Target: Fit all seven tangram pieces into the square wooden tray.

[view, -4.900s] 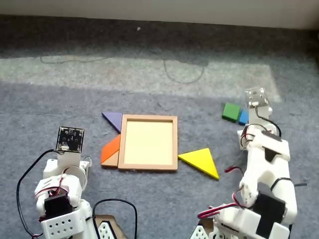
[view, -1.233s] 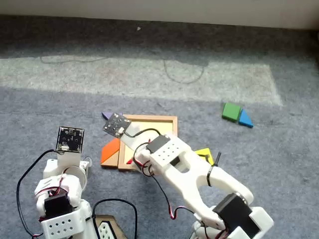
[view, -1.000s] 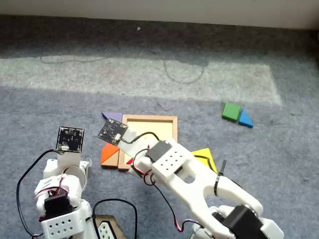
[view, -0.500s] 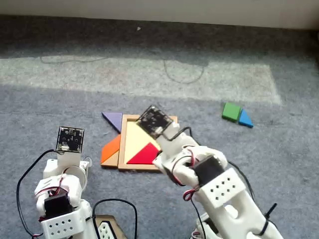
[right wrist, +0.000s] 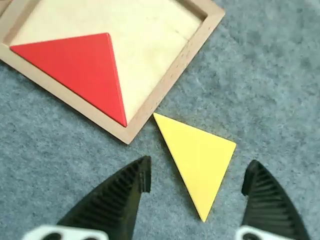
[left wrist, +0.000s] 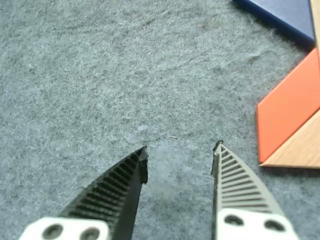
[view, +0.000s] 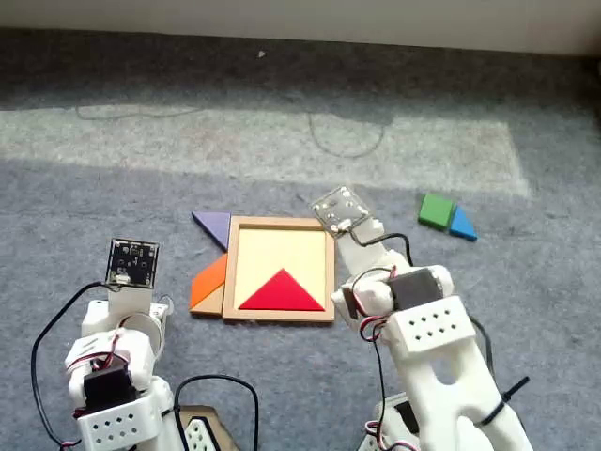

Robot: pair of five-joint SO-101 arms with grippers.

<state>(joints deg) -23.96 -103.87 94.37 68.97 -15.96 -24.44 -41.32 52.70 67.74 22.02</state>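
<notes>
Square wooden tray [view: 279, 223] near the middle of the carpet [view: 141, 188], with a red triangle [view: 280, 291] flat inside, long side along the tray's near rim. Just off the tray's near right corner, a yellow triangle [right wrist: 197, 145] flat on the carpet, one tip just beside the rim. Above it the right gripper [right wrist: 197, 172], released and spread wide, one dark finger to each side, gripping nothing. Against the tray's left rim, an orange parallelogram [view: 208, 280], with a plain wooden triangle [view: 210, 303] tucked beside it on the near side. At the tray's far left corner, a purple triangle [view: 214, 225]. Well apart toward the carpet's right edge, a green square [view: 435, 209] with a blue triangle [view: 460, 224] touching its side. Left gripper [left wrist: 181, 148] low over carpet to the left of the orange parallelogram, claw released, nothing between its ribbed fingers [left wrist: 120, 190].
</notes>
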